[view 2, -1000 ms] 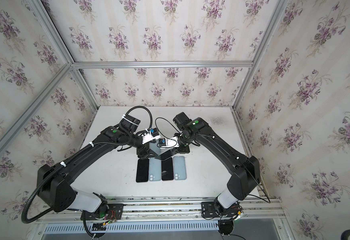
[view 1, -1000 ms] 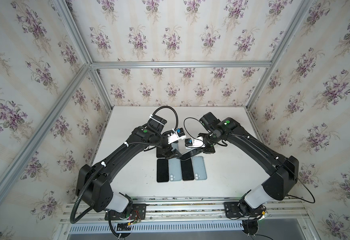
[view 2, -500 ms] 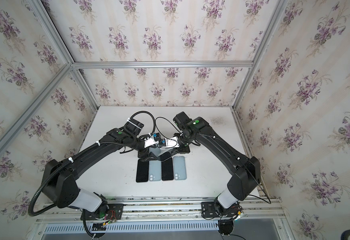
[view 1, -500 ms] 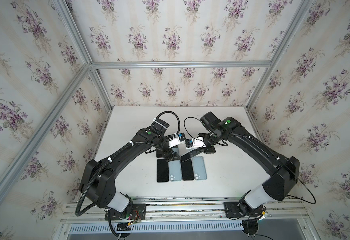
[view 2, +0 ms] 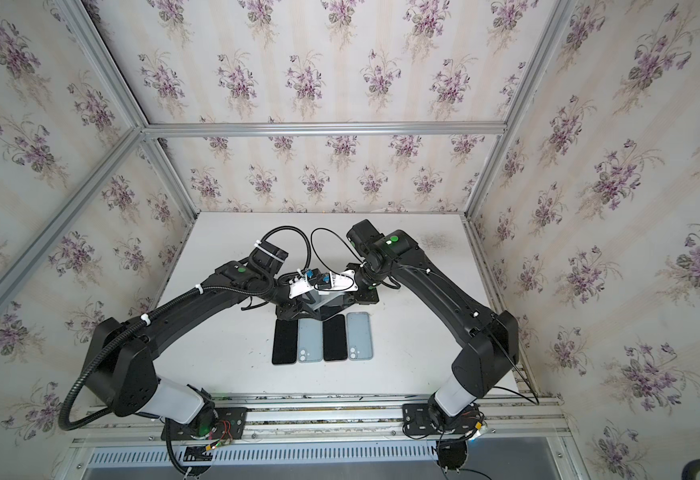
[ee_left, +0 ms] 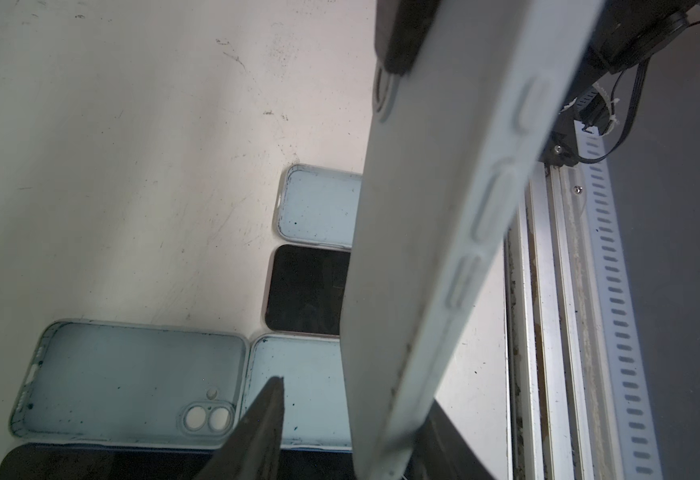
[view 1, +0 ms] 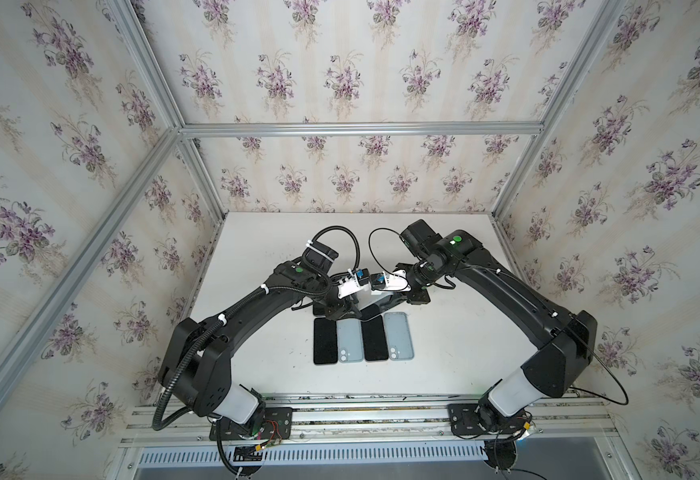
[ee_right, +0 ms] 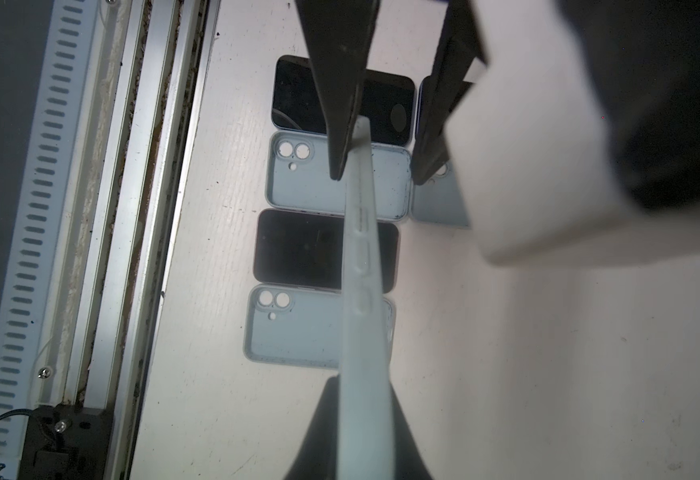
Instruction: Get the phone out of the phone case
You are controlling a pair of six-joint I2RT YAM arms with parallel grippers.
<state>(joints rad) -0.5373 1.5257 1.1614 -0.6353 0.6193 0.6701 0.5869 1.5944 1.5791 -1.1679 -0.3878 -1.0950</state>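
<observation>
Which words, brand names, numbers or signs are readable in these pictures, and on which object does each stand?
None can be read. The held phone case, the empty cases and the bare phones on the table show no print. The green dots on the arms are plain.

Row of 4 phones and cases (view 1: pixel 356 340) midtable; another phone and case just behind.

Floral wallpaper (view 1: pixel 340 75), purple sprigs on pale stripes, covers the far, left and right walls, and aluminium bars (view 1: pixel 360 129) frame the panels where they meet. A white table (view 1: pixel 256 365) (scuffed and speckled with dark marks) fills the space between the walls under soft, even light. Along its near edge run metal rails (view 1: pixel 360 415) and a slotted strip (view 1: pixel 340 457).
</observation>
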